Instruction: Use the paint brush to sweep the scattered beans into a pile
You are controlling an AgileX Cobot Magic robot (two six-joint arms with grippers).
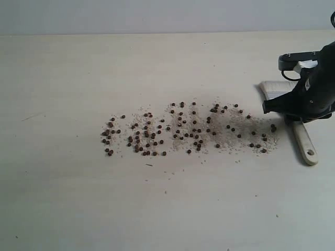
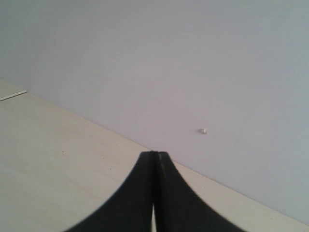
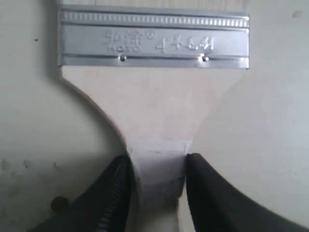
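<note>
- Paint brush [image 3: 154,111]: pale wood handle, smooth, matt.
- Ferrule [image 3: 154,38]: bright ribbed metal w/ stamped marks, semi-glossy.
- Desk [image 1: 78,198]: pale, smooth, matt.
- Beans [image 1: 146,138]: dark, dull; crumbs [image 1: 225,141] powdery.
- Right pincer [image 3: 158,162]: black, matt, plastic-looking.

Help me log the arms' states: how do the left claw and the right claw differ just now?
The left claw is shut, its fingers pressed together on nothing; the right claw is closed on the narrow handle neck of the paint brush. The left claw has only table and wall before it; the right claw sits low over the brush, which lies flat. Both have black, curved fingers.
</note>
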